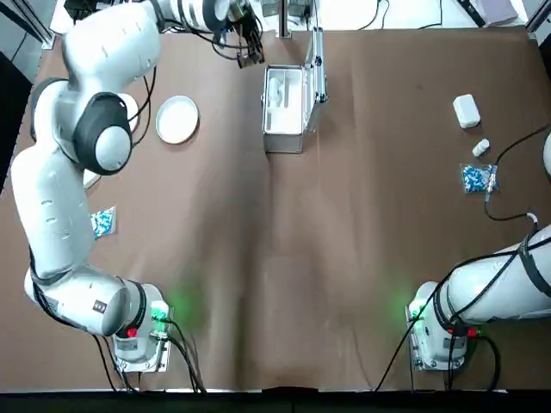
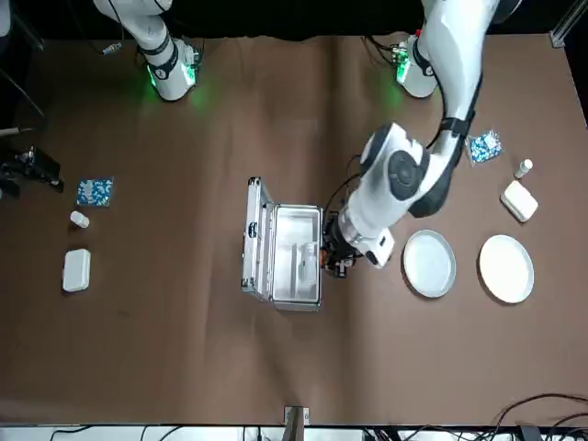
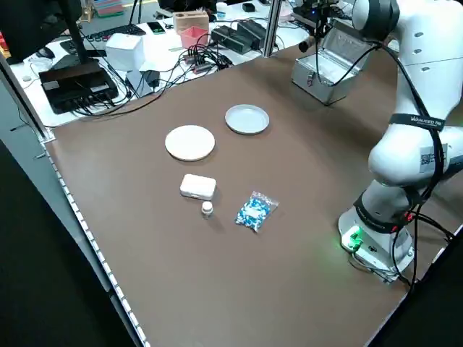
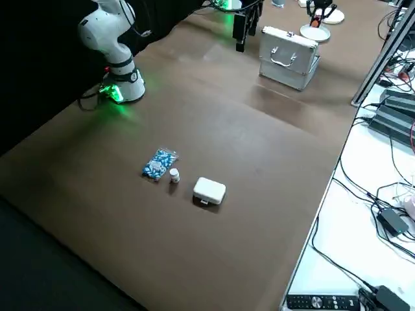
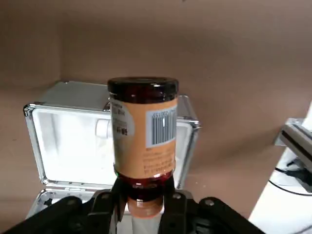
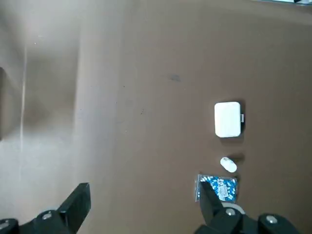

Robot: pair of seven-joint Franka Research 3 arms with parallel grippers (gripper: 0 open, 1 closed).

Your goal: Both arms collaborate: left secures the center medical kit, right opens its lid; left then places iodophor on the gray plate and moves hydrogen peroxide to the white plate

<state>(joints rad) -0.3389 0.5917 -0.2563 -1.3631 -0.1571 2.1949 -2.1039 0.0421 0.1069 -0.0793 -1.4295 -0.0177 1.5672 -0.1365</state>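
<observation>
In the top view the left arm's bulk hides most of the white plate (image 1: 129,112) at upper left; the right arm (image 1: 508,275) runs off the right edge

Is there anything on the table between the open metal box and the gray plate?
Only the left gripper holding the iodophor, in the front view, between the medical kit and the gray plate.

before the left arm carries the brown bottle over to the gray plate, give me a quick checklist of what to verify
1. Left gripper shut on the iodophor: ok.
2. Bottle clear of the medical kit, beside it: ok.
3. Kit lid open: ok.
4. Gray plate bare: ok.
5. Right gripper open, away from the kit: ok.
6. Hydrogen peroxide inside the kit: cannot tell.
</observation>
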